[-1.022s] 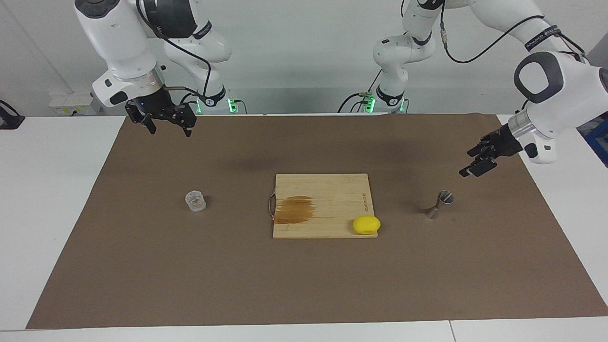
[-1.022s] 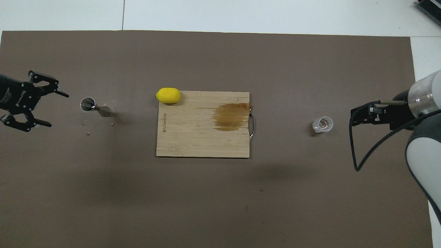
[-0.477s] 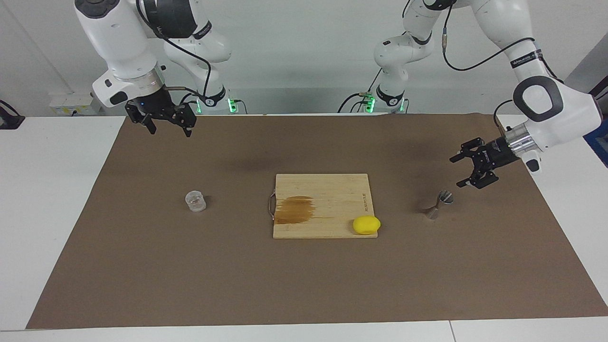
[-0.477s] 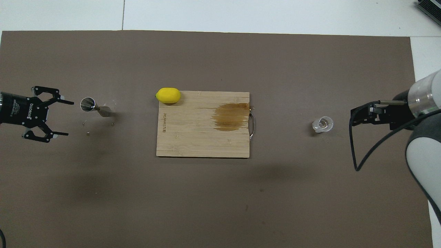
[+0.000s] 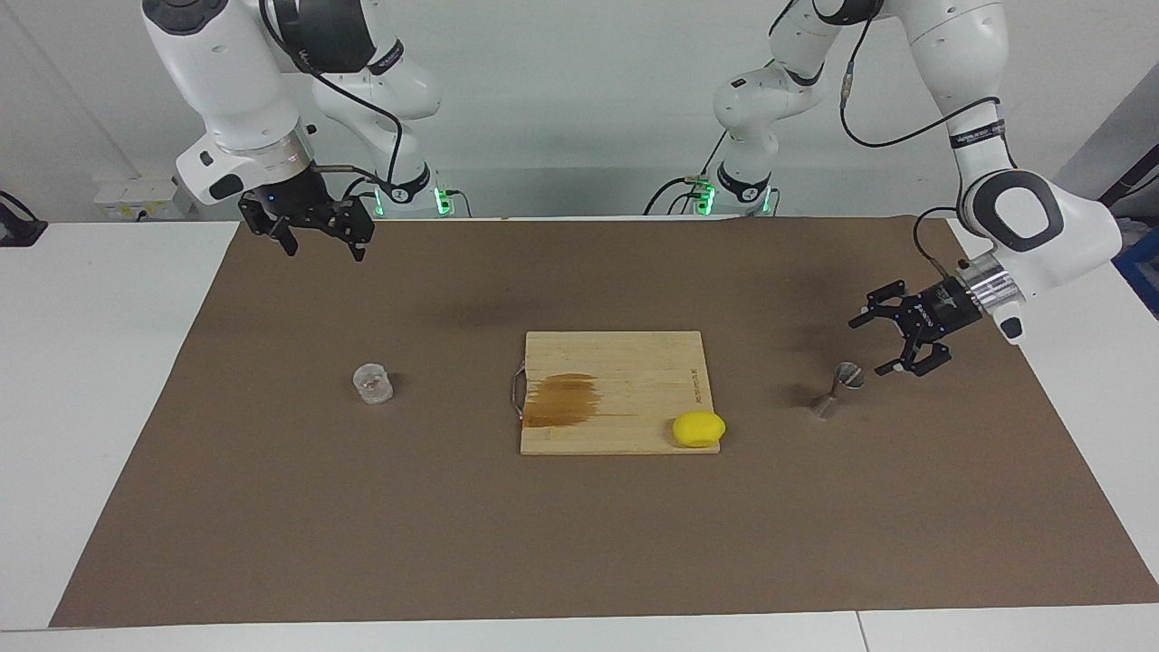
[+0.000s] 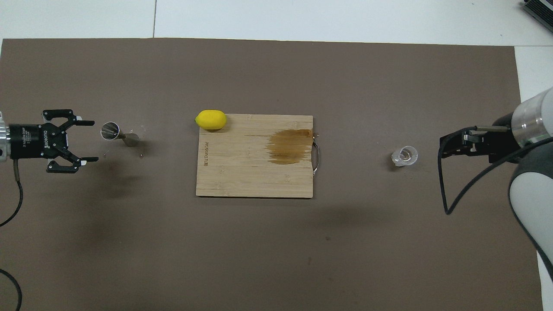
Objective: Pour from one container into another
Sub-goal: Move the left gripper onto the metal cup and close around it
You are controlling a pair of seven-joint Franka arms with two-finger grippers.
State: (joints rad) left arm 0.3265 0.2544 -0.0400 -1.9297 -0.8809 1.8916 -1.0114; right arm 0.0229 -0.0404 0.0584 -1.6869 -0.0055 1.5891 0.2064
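Spread wide are the jaws of the left gripper (image 5: 880,342) in the facing view; it hangs low over the brown mat (image 5: 272,507), tilted about halfway between level and straight down, with its fingers pointing toward the silver jigger (image 5: 835,389). The jigger stands just beside the fingertips, not touching them, at the left arm's end of the table. Next to the jigger, toward the middle, lies a wooden cutting board (image 5: 625,362) with a brown stain, and a yellow lemon (image 5: 698,428) rests on its corner. The right gripper (image 5: 319,243) waits high over the mat's edge by its own base; its jaws also stand apart, with nothing between them. The glass tumbler (image 5: 372,383) stands on the mat well apart from this gripper, at the right arm's end.

From the overhead view, the left gripper (image 6: 90,141) again shows its two fingers spread, and the jigger (image 6: 116,134) stands just in front of the open jaws, close to one fingertip. The lemon (image 6: 211,119) and the board (image 6: 242,172) lie past the jigger. The right gripper (image 6: 445,146) appears beside the tumbler (image 6: 405,156), but here I cannot tell how its jaws stand.
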